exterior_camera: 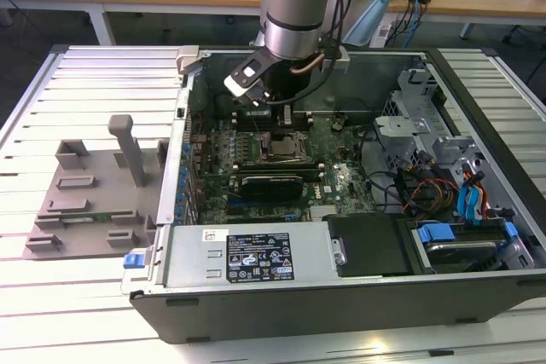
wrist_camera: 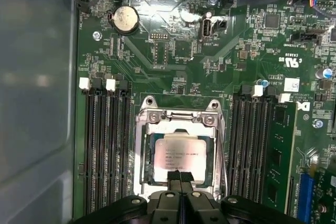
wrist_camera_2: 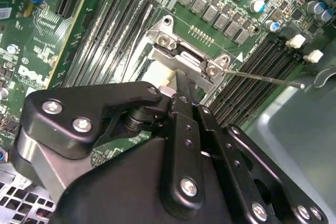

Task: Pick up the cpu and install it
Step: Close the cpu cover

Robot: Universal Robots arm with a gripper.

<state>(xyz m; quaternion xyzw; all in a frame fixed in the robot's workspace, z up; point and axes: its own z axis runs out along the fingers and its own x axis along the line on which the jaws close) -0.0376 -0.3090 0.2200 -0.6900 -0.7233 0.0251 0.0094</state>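
An open computer case (exterior_camera: 341,313) lies on a slatted table (exterior_camera: 94,83), toward the table's edge at the exterior view's right. A plastic fixture (exterior_camera: 85,202) rests beside it, toward the opposite edge. Inside the case, the motherboard (exterior_camera: 341,181) lies on the floor. A power supply (exterior_camera: 256,257) runs along the near wall, with drive bays (exterior_camera: 461,240) in the corner at the exterior view's right. The socket (wrist_camera: 178,115) sits mid-board, with memory slots (wrist_camera: 105,150) on two opposite sides. The cpu (wrist_camera: 178,153) lies in the socket, and the gripper (wrist_camera: 178,176) is over its edge.
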